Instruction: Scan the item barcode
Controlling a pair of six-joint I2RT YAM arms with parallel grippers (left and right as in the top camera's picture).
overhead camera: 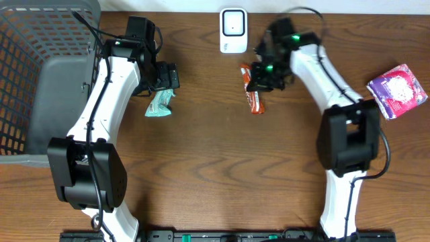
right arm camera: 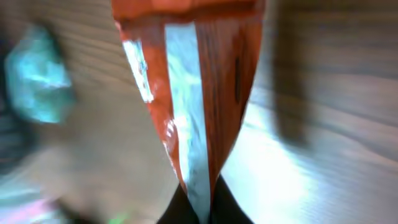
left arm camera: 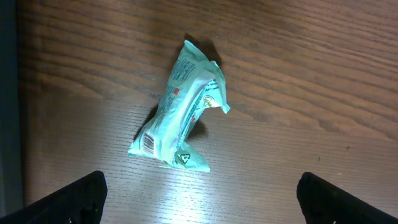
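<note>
The right gripper is clamped tight on the middle of a red-orange snack wrapper. The wrapper's silver seam runs down between the dark fingers in the right wrist view, which is blurred. This wrapper sits near the middle of the worktop's far edge, just in front of the white barcode scanner and slightly to its right. Whether either end touches the wood cannot be told.

The left gripper hangs with its fingers spread wide and holding nothing, over a crumpled teal snack packet. The packet lies flat on the wooden worktop, left of centre, with a small barcode showing at one end. A grey mesh basket fills the far left corner. A pink-and-purple packet lies at the right edge, close beside the right arm.
</note>
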